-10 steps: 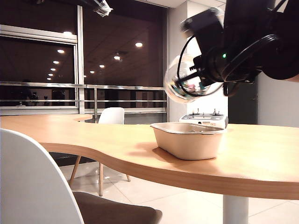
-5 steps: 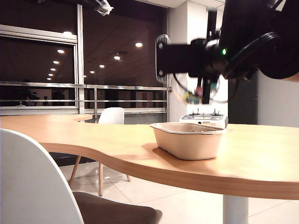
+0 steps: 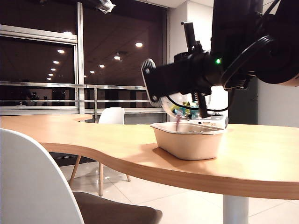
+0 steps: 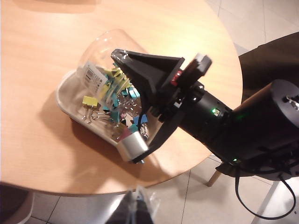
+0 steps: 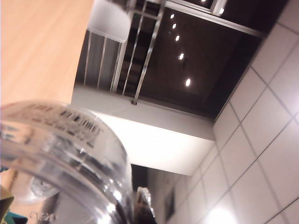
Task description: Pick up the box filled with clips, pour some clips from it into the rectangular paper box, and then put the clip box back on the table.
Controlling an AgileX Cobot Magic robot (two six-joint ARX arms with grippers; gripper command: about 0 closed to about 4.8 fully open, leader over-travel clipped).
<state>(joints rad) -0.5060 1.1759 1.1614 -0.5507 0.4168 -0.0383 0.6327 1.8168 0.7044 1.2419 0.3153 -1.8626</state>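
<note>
Pour under way: tub now tipped over the tray.

My right gripper (image 3: 196,100), clamped on the box filled with clips (image 4: 100,70), has rolled mouth-down since a second ago at frame centre-right; clips (image 4: 114,109) land in the rectangular paper box (image 3: 189,142). Left gripper (image 4: 138,205) low in its frame, shut and empty.

There is one clear tub (image 4: 100,60), one paper tray (image 3: 189,140), one worktop (image 3: 117,140), two white chairs (image 3: 111,115) and one grey device (image 3: 219,121). The clips (image 4: 114,105) are too many to count.
</note>
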